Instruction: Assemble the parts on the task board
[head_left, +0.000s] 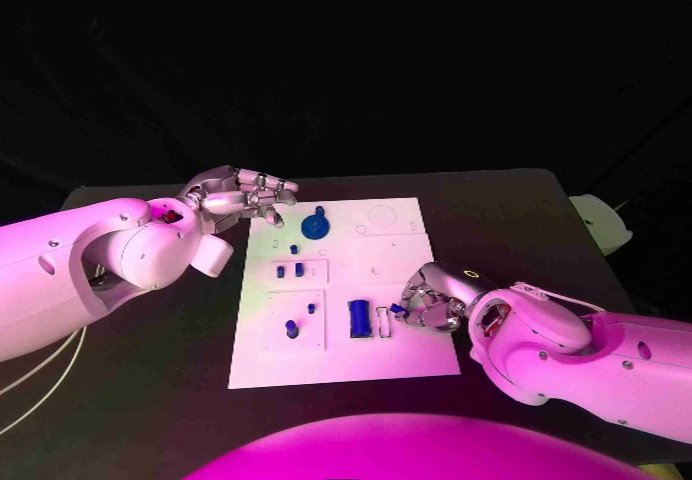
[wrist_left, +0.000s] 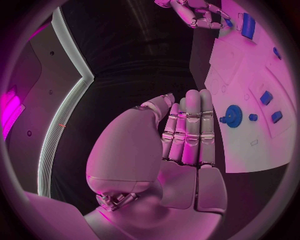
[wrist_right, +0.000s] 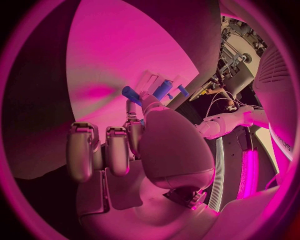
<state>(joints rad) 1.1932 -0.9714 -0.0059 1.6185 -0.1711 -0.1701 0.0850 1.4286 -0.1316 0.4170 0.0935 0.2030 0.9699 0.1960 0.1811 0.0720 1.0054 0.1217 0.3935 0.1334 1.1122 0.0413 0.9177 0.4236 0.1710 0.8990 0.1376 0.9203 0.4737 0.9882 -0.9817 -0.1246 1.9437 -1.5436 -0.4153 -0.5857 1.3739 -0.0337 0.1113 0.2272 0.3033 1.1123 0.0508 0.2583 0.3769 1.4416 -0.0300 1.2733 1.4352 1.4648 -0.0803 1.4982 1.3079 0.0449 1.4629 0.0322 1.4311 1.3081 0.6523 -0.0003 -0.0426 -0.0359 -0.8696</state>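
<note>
Nearest me, my right hand (head_left: 430, 303) is hovering at the task board's (head_left: 346, 360) right edge, its fingers (wrist_right: 133, 111) pinching a small blue peg (wrist_right: 130, 94) that is pointing out past the fingertips. Just beside it a blue rectangular part (head_left: 359, 318) is lying on the white board, long axis running away from me. My left hand (head_left: 238, 196) is hanging over the board's far-left corner on the black table (head_left: 159, 400), fingers straight and together, holding nothing.

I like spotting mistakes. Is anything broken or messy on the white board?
Nothing stands out. The task board lies flat, and the blue parts, such as the gear, sit tidily on it. The right hand pinches one small blue piece.
</note>
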